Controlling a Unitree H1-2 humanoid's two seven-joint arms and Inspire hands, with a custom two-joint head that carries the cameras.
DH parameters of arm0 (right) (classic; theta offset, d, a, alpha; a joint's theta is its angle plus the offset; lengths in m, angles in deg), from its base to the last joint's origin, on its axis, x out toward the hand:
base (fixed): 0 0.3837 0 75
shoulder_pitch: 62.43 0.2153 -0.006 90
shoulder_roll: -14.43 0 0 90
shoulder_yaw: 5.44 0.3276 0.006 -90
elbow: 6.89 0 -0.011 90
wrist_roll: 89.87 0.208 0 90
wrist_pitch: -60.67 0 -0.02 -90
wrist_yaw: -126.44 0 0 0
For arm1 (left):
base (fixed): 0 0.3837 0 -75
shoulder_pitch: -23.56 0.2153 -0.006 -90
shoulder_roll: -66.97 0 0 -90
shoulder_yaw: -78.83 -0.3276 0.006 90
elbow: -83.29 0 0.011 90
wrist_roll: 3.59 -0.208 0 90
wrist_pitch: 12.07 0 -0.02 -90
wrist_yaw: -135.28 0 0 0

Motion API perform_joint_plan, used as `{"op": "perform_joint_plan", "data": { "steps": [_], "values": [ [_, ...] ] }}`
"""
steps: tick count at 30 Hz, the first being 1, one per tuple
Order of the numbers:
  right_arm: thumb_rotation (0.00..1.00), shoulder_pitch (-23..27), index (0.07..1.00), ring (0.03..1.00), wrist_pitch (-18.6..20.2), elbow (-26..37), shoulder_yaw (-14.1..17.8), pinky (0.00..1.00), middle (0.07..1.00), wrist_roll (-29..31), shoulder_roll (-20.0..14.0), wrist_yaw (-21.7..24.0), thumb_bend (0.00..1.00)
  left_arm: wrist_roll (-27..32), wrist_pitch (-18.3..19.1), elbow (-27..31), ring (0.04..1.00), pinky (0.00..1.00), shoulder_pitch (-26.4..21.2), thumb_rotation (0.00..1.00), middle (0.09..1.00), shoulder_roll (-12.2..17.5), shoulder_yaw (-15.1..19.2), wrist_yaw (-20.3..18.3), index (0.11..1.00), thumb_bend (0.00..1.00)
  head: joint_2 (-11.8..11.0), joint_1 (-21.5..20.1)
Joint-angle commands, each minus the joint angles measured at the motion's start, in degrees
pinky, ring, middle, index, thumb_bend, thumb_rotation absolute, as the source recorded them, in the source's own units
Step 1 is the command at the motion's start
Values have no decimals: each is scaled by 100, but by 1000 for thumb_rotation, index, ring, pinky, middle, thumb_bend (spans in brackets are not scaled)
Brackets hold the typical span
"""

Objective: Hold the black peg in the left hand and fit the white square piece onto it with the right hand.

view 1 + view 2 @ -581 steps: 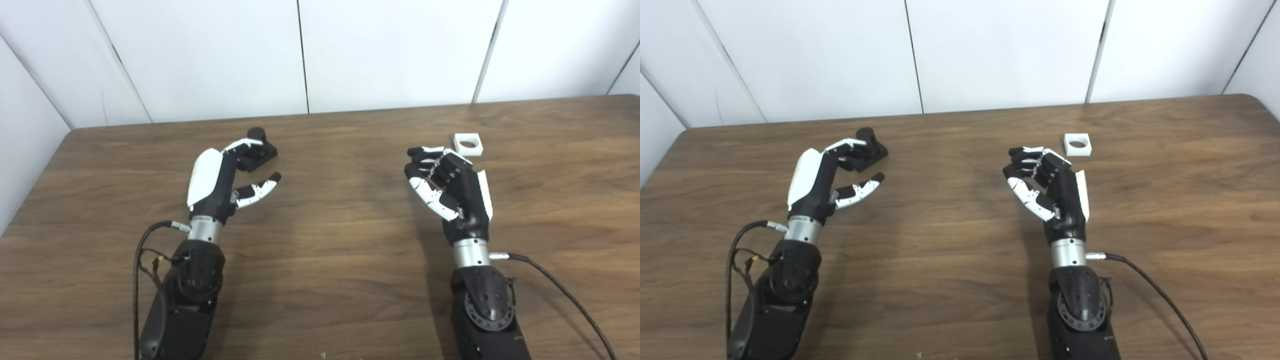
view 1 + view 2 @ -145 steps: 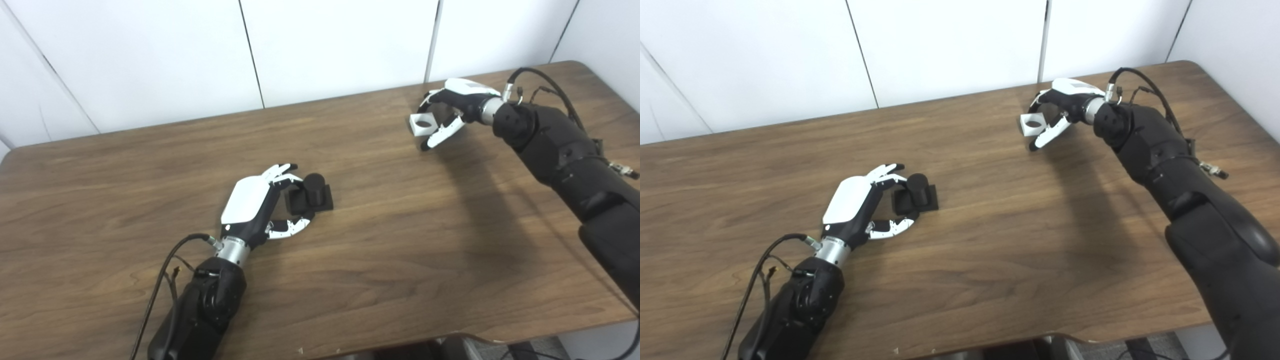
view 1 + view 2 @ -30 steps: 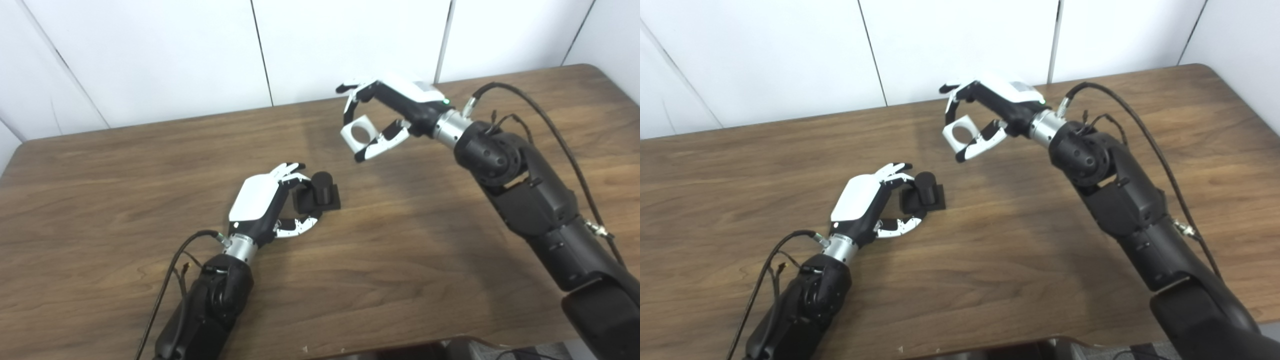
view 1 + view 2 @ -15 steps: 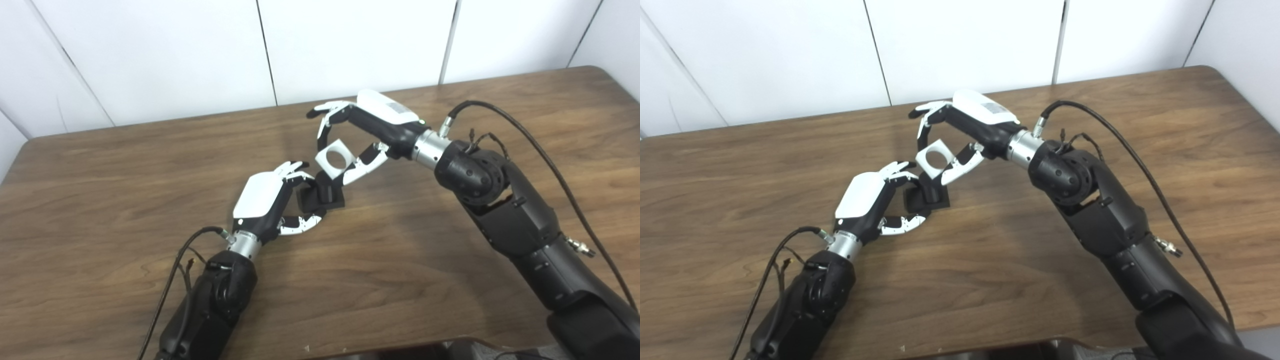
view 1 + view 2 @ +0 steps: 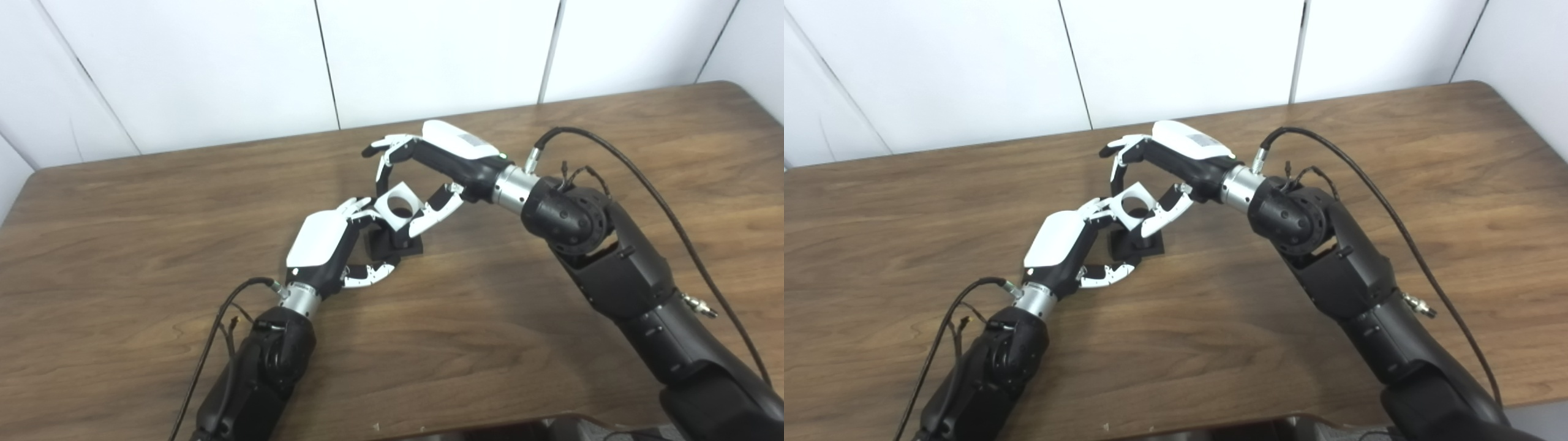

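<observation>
My left robot hand [image 5: 321, 245] rests low on the wooden tabletop [image 5: 122, 233], its fingers and thumb curled around the square base of the black peg [image 5: 392, 244], gripping it. The peg stands upright on the tabletop, roughly in the middle of the surface, and most of its round post is hidden behind the piece I hold above it.

My right robot hand [image 5: 429, 174] reaches in from the right, palm down. The white square piece [image 5: 397, 206] is pinched between its fingers [image 5: 386, 153] on the far side and its thumb [image 5: 432, 213] on the near side. The piece is tilted, its round hole facing up and toward my cameras. It sits directly over the top of the peg, and a corner of it is just beside, perhaps touching, the fingertips of my left robot hand. Dark material shows through the lower part of the hole, but I cannot tell whether the post has entered the hole or merely lies behind it.

In the right eye view the same arrangement holds: the white square piece [image 5: 1131, 207] is above the black peg [image 5: 1138, 243]. A black cable [image 5: 643, 177] loops from my right wrist over the tabletop, and another cable [image 5: 214, 318] trails from my left forearm.
</observation>
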Motion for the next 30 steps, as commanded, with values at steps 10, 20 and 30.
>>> {"op": "perform_joint_plan", "data": {
  "steps": [10,20,30],
  "values": [
    [163,266,492,906,-106,5,-18,790,861,-10,3,-45,520,-95,360,-157,929,836,260,293,903,61,-148,-462,630,713,9,12],
    [160,328,493,919,-153,-154,68,813,864,27,-93,-70,522,-85,336,-178,925,831,279,277,901,77,-153,-435,630,717,-8,-8],
    [162,327,493,913,-154,-244,95,813,866,15,-150,-86,521,-103,370,-95,924,829,294,277,902,69,-195,-496,631,722,-5,-2]
  ]
}}
